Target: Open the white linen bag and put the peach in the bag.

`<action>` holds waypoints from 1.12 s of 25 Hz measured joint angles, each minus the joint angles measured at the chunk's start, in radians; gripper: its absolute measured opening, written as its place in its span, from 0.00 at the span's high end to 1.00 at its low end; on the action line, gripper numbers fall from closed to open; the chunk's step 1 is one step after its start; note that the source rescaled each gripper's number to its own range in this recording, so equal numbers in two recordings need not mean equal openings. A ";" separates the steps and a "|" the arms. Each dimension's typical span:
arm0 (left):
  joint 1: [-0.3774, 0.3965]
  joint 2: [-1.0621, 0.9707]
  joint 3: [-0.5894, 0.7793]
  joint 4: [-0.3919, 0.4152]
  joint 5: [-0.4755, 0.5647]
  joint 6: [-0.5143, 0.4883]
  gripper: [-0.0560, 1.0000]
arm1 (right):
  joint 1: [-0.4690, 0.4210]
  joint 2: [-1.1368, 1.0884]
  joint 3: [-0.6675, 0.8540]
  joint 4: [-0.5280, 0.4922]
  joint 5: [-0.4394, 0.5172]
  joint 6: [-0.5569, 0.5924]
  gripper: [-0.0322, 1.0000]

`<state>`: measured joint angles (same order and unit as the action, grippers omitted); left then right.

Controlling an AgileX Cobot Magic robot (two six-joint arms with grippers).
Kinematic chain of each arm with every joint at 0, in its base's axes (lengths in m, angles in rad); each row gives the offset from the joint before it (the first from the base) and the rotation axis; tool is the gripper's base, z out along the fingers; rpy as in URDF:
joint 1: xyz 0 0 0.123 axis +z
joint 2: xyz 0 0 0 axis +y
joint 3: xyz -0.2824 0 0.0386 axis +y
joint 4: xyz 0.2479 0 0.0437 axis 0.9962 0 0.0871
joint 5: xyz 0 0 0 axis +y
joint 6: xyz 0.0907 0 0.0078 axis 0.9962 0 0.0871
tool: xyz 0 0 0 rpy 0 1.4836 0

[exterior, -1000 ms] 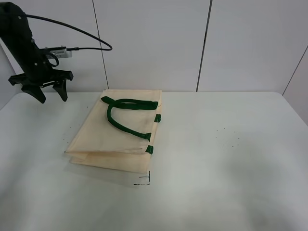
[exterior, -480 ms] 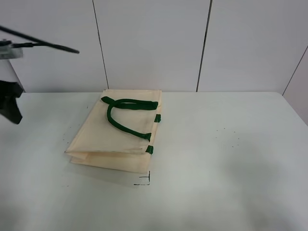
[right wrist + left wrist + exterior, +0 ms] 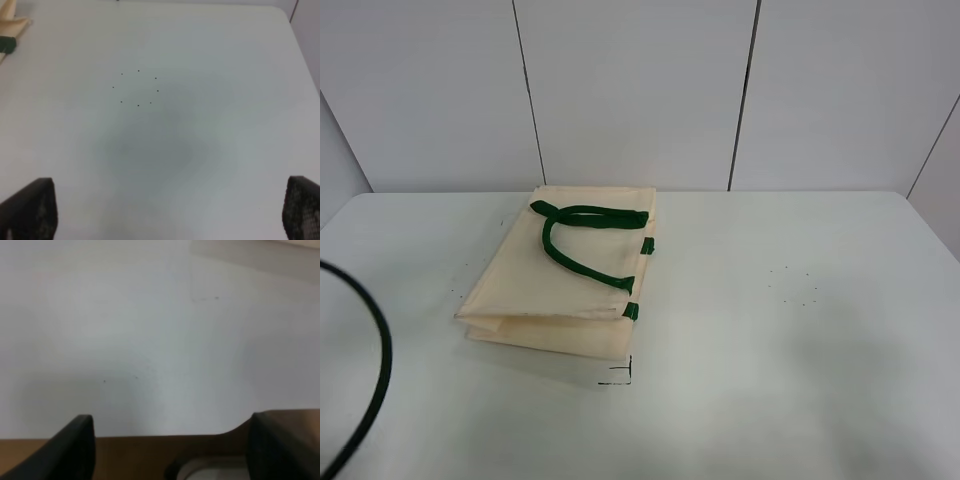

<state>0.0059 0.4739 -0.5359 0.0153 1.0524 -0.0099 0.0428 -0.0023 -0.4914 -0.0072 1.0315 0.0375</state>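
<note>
Cream-coloured flat linen bag (image 3: pixel 565 270) with dark green strap handles (image 3: pixel 582 238) is recorded in the exterior high view, lying closed and folded on the white table (image 3: pixel 800 340), left of centre. A black cable (image 3: pixel 365 370) is seen arching at the left edge. No peach is shown.

Left wrist view: the left gripper (image 3: pixel 170 445) is seen with dark fingers (image 3: pixel 70 447) spread wide apart, nothing held, over bare table.

Right wrist view: the right gripper (image 3: pixel 167 212) is likewise seen wide apart and unladen; a bag corner with small green tab (image 3: pixel 7 44) is caught at the edge.
</note>
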 joint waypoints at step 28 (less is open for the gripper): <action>0.000 -0.476 0.041 -0.003 0.006 0.010 0.11 | 0.000 0.000 0.000 0.000 0.000 0.000 0.00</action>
<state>0.0059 -0.0025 -0.4950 0.0128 1.0586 0.0000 0.0428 -0.0023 -0.4914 -0.0072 1.0315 0.0375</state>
